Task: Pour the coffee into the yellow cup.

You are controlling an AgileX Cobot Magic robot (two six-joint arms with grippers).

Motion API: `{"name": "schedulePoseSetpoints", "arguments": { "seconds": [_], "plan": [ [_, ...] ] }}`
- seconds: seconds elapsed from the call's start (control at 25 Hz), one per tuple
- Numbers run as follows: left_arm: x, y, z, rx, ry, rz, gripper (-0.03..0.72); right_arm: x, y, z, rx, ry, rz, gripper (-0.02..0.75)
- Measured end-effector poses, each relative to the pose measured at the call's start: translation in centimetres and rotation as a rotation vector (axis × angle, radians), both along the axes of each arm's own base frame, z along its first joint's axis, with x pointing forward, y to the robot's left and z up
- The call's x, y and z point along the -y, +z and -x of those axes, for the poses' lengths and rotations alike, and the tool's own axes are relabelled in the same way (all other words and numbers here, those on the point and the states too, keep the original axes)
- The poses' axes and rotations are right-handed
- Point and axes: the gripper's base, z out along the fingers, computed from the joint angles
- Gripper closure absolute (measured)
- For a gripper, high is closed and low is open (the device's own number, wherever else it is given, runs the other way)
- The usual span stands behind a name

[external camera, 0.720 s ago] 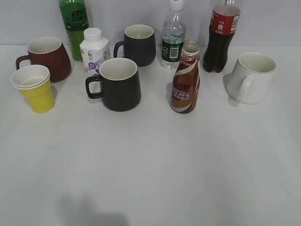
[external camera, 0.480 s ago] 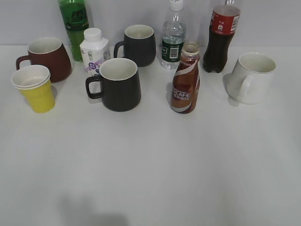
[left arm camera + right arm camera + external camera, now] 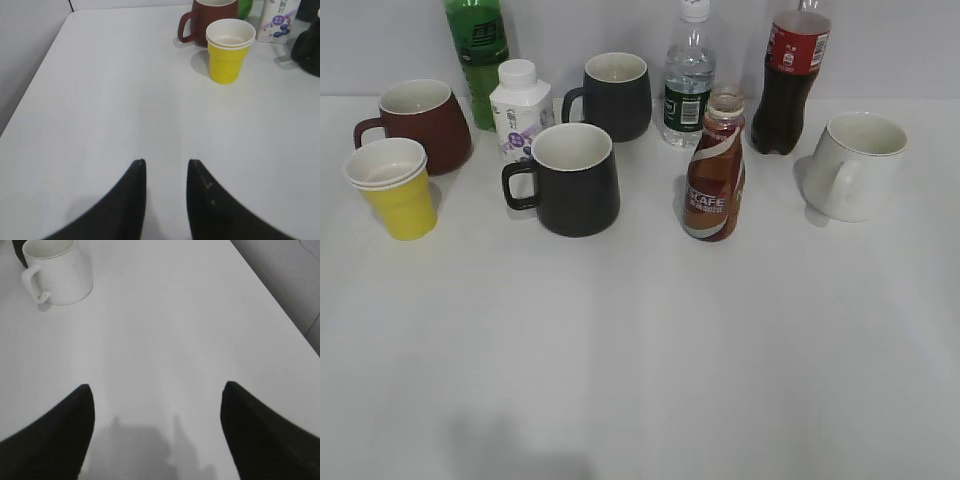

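Observation:
The coffee [image 3: 715,170], a small brown bottle with a swirl label and no cap, stands upright right of the table's middle. At the left stands the yellow cup [image 3: 395,187], with a white rim and white inside, also seen in the left wrist view [image 3: 229,50] far ahead of my left gripper [image 3: 166,164]. That gripper hovers over bare table, its jaws a little apart with nothing between them. My right gripper [image 3: 157,390] is wide open over bare table, empty. Neither gripper appears in the exterior view.
Around the cup and coffee stand a brown-red mug [image 3: 420,122], two dark mugs [image 3: 570,178] [image 3: 615,95], a white mug [image 3: 855,165], a white carton [image 3: 520,108], a green bottle [image 3: 477,50], a water bottle [image 3: 688,80] and a cola bottle [image 3: 790,75]. The table's right edge [image 3: 285,315] is near.

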Motion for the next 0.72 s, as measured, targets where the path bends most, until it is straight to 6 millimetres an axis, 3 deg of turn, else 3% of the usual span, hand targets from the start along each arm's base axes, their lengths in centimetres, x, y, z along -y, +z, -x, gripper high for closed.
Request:
{"name": "schedulePoseSetpoints", "arguments": {
  "seconds": [0.72],
  "plan": [
    [0.00,0.00,0.00,0.000,0.000,0.000,0.467,0.00,0.00,0.00,0.000,0.000,0.000,0.150]
  ]
}}
